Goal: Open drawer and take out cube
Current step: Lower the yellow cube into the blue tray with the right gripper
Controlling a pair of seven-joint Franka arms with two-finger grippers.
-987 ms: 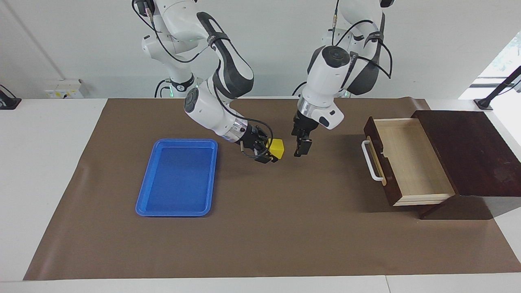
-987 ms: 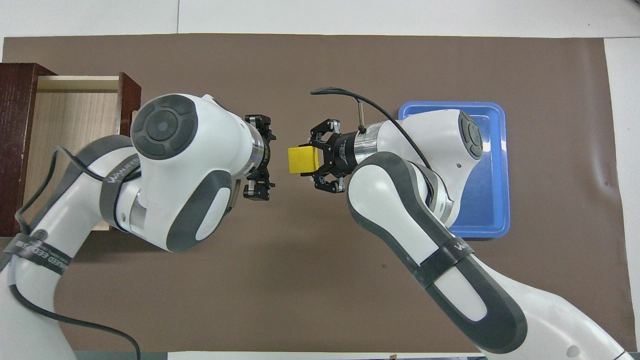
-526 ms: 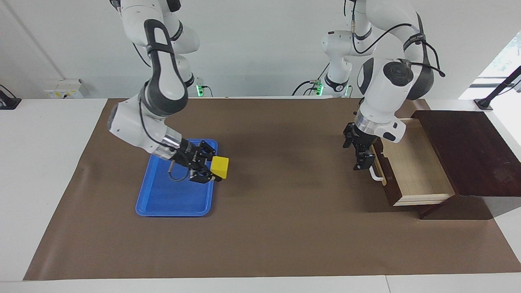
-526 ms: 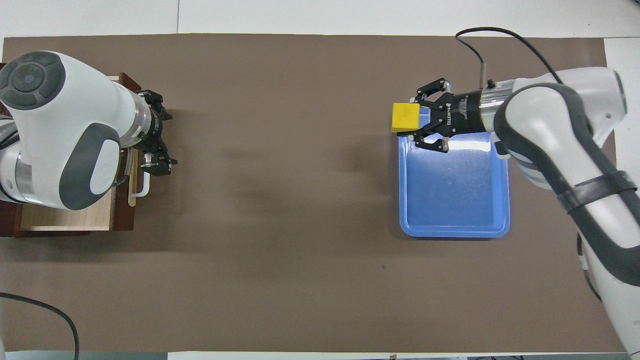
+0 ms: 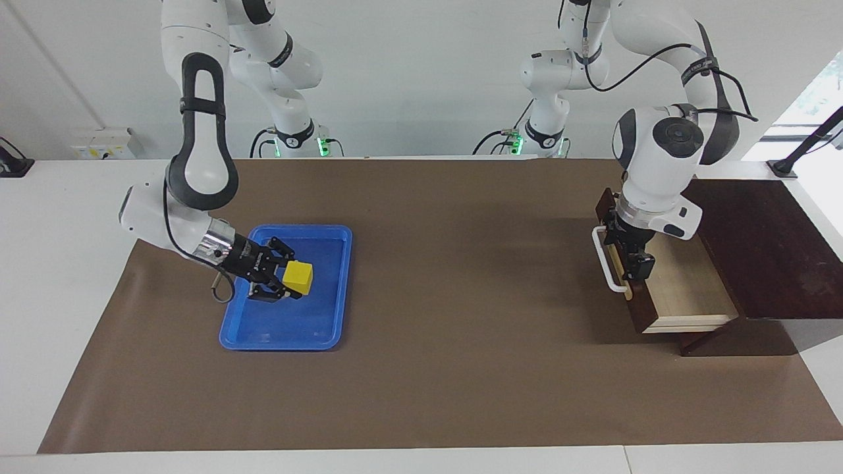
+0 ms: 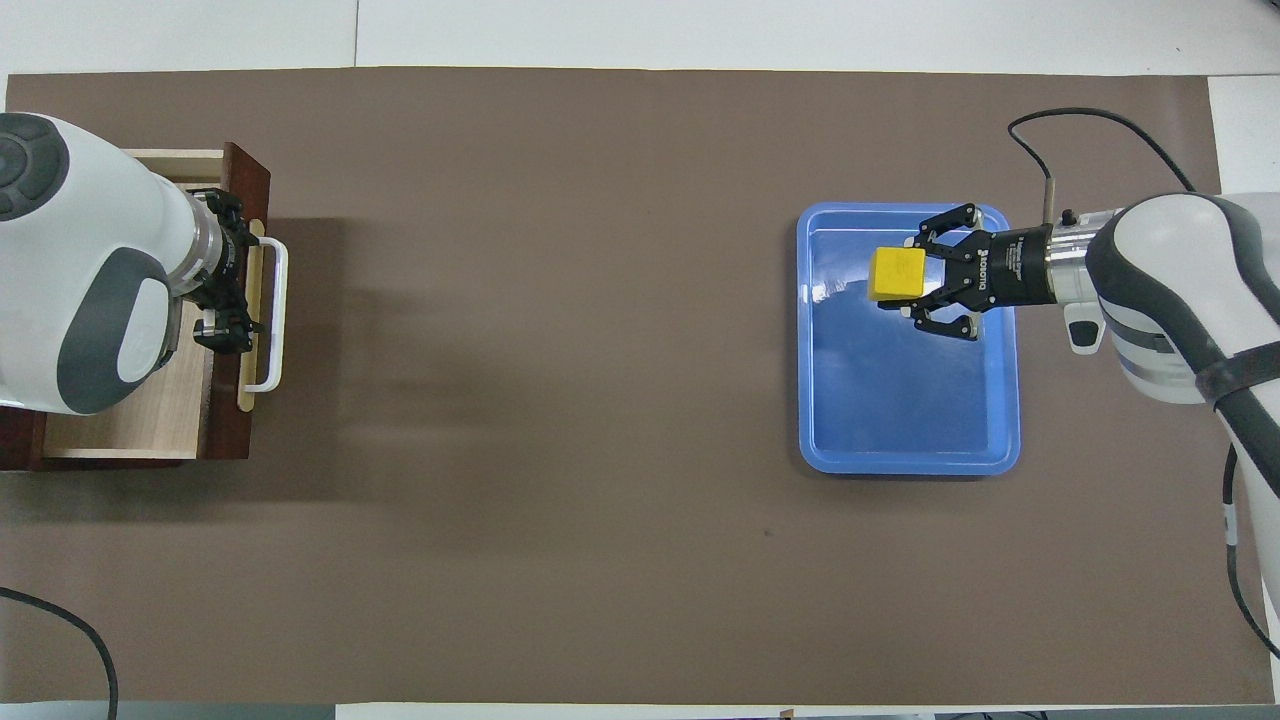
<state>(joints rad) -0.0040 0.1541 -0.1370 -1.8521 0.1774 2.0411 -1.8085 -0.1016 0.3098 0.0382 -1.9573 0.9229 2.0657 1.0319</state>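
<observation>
Two arms: both at work, one at each end of the desk (image 5: 421, 395).
Right gripper (image 5: 280, 282): over the tray (image 5: 332, 289), jaws closed on the cube.
Cube (image 5: 298, 276): held in the air above the half of the tray farther from the robots; whether it touches the tray floor is hard to make out.
Tray place: on the brown mat (image 5: 461, 296) toward the right arm's end of the desk.
Left gripper (image 5: 635, 260): over the drawer's front edge, just inside the handle (image 5: 606, 259); how far the jaws are apart cannot be told.
Drawer (image 5: 685, 289): pulled partly out of the box (image 5: 770, 250) at the left arm's end of the desk; pale inside.
Hidden: the left arm covers much of the drawer's inside in both views; overhead, the box is cut off by the frame edge.
</observation>
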